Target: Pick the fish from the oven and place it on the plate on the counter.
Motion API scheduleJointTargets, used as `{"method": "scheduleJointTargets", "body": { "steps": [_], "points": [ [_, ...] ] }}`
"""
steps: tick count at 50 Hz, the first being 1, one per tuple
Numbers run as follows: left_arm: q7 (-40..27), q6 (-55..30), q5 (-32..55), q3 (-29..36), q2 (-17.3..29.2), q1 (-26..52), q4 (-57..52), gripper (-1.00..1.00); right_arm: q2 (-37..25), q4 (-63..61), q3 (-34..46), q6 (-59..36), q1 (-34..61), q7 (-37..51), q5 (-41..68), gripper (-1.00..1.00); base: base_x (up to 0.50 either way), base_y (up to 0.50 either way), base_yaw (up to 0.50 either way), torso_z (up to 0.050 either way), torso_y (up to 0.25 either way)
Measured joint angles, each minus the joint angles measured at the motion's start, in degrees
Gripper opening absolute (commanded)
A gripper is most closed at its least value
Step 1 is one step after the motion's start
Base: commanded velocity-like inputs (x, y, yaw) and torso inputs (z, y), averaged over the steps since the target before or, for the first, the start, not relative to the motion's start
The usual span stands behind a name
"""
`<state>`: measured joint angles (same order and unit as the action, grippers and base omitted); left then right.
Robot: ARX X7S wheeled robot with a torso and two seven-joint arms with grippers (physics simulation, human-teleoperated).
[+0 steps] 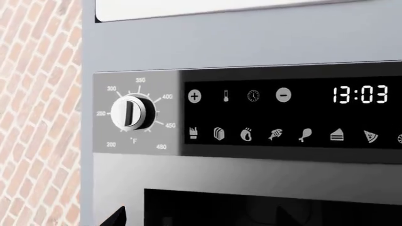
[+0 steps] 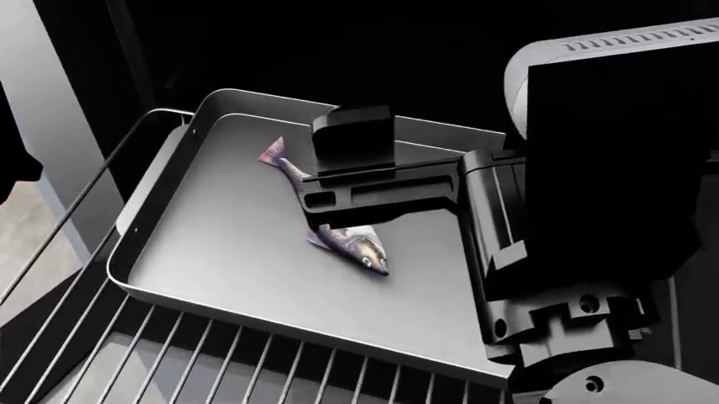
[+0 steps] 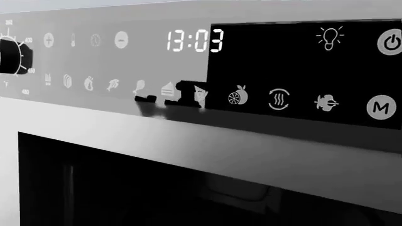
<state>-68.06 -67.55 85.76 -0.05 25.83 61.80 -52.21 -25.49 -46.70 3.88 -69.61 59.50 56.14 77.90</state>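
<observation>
On the tray [image 2: 225, 252] — right gripper [image 2: 337, 189] not yet at the fish [image 2: 354, 247].

A brick wall [image 1: 35, 113] of pale red and cream blocks stood beside the appliance, and a strip of grey floor [image 2: 29, 231] showed below, left of the rack.

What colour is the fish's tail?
Pinkish-red; the fish has a silvery-purple body. It shows best in the head view, on the grey tray.
</observation>
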Motion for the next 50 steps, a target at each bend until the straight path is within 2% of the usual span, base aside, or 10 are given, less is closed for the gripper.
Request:
{"method": "scheduleJointTargets", "body": {
  "steps": [13,20,32,50],
  "points": [
    [-1.2,1.3,1.2,-0.6,0.6,-0.9,-0.7,1.00,-0.3,9.8,1.3,-1.4,1.4,-0.7,10.1,1.00,0.00,0.00,0.00,0.000,0.000],
    [-1.5,2.0,1.7,-1.0,0.9,-1.6,-1.0,1.00,-0.6,14.0,3.6,-2.4,-1.5,-5.1,10.3,1.00,0.00,0.00,0.00,0.000,0.000],
    [-0.8,2.9,0.9,-1.8,1.6,-3.3,-1.5,1.00,-1.9,21.1,11.4,-1.3,-4.0,-19.4,-0.6,1.00,0.00,0.00,0.00,0.000,0.000],
    [0.3,4.2,-0.4,-2.8,2.4,-6.0,-2.4,1.00,-1.8,35.4,24.1,6.9,1.8,-39.6,-18.5,1.00,0.00,0.00,0.00,0.000,0.000]
  ]
}}
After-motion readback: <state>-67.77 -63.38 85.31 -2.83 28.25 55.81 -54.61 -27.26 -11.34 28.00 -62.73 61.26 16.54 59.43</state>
